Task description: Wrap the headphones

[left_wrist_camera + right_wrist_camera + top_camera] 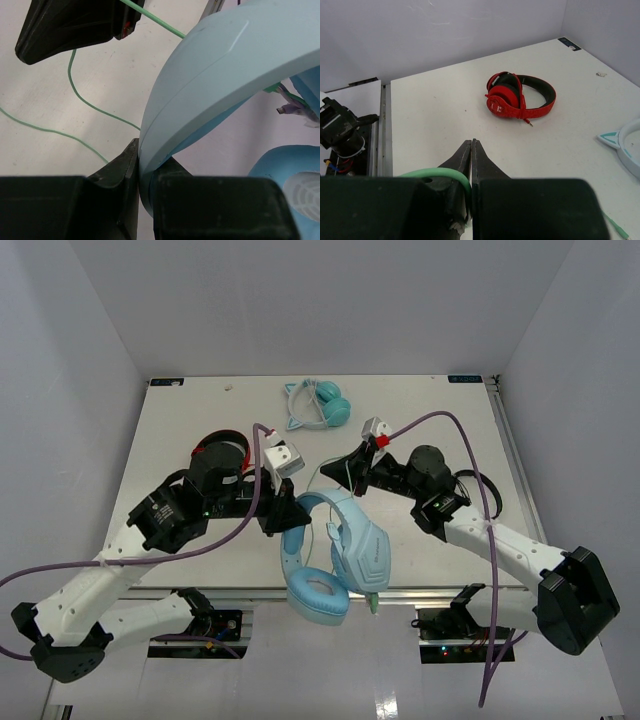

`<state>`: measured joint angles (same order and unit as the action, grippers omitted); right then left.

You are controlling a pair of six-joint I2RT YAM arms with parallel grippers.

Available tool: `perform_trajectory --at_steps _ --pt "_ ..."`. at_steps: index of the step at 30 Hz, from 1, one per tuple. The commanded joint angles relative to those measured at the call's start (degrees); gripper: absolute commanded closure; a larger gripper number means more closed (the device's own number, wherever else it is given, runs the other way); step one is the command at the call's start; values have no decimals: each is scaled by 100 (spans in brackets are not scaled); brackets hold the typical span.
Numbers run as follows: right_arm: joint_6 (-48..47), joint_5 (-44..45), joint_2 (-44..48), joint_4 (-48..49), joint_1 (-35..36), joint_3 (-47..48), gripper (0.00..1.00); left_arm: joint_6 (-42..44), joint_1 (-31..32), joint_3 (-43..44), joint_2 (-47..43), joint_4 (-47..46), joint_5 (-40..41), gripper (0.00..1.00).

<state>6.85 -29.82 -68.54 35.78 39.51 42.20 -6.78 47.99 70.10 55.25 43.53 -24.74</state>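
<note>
Large light-blue over-ear padded headphones (345, 550) hang at six o'clock over the white counter (200, 420), with the left claw (283, 517) clamped on their wide headband at their ten o'clock. At their twelve o'clock the right claw (471, 150) pinches the thin pale-green cable (437, 172). Judging by this, winding is in hand, and the next move calls for carrying the cable round the headband.

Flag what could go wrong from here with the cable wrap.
1. The right gripper pinches the thin cable behind its tips; a pull might slip it free.
2. The lower cup lies over the table at its near edge; if the left gripper loses the headband, the headphones may fall.
3. Slack cable loops could snag.
</note>
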Motion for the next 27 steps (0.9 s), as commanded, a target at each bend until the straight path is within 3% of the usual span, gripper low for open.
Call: perform_trajectory --at_steps 1,6,11,15,27 --pt "-179 173 -170 -525 -48 744 92 30 45 -333 46 -267 -716 100" --pt "-579 224 -291 -1794 -48 1422 92 106 52 -584 459 -74 554 100" --pt "-1021 995 -308 -3397 -40 2130 92 -46 43 -606 964 106 2167 100" --pt "-1213 1098 -217 -4262 -40 2341 92 -94 52 -636 1284 101 2907 100" --pt "-1162 786 210 -4983 45 2481 92 -546 11 -642 2026 317 4621 100"
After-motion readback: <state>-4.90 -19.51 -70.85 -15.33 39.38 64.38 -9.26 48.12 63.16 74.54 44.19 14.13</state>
